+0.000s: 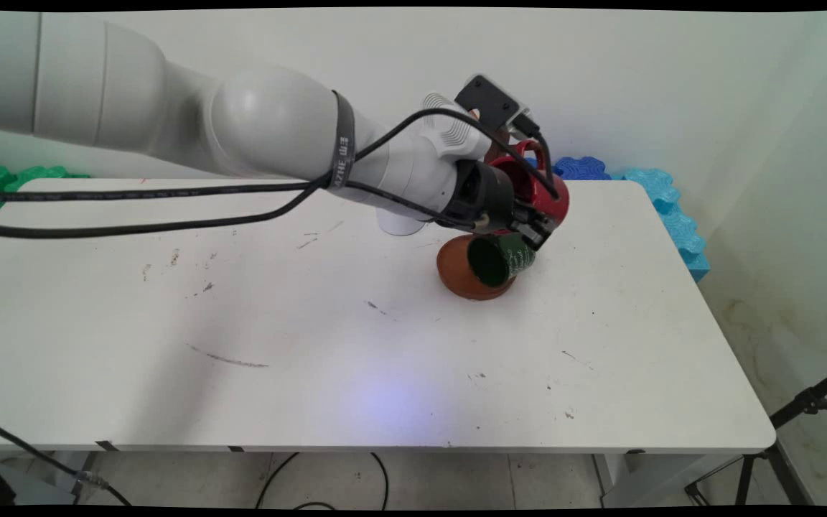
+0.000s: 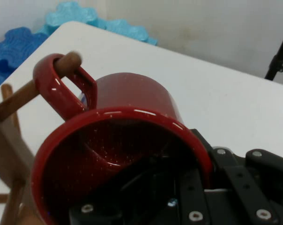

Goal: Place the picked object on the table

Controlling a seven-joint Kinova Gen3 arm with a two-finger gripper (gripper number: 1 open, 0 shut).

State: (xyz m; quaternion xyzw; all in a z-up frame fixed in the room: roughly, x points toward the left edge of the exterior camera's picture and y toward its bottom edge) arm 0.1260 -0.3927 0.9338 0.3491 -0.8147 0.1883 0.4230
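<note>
right now the gripper [image 1: 537,228] is clamped on the red mug [image 1: 539,188] — in the hand view one finger runs inside the mug's mouth and the other sits outside its wall, so the rim is pinched between them. that hold turns the mug on its side, its mouth facing back toward the wrist and its handle [image 2: 57,89] pointing away, toward the upper left of the hand view.

the handle's loop is threaded over a wooden peg [image 2: 33,91], which belongs to a wooden rack [image 2: 8,154] seen at the left edge of the hand view. the peg passes through the loop, and the mug is now being drawn off it. whether the handle still rests its weight on the peg or merely surrounds it is hard to tell from these angles.

in the main view this all sits right of centre, toward the far side of the white table [image 1: 313,373]. just below the gripper a dark green cup [image 1: 501,258] lies tilted, mouth toward the camera, over a brown round base [image 1: 465,276] — probably the rack's foot. blue foam tiles [image 1: 661,197] lie beyond the table's far right corner, green ones [image 1: 22,176] at the far left.
</note>
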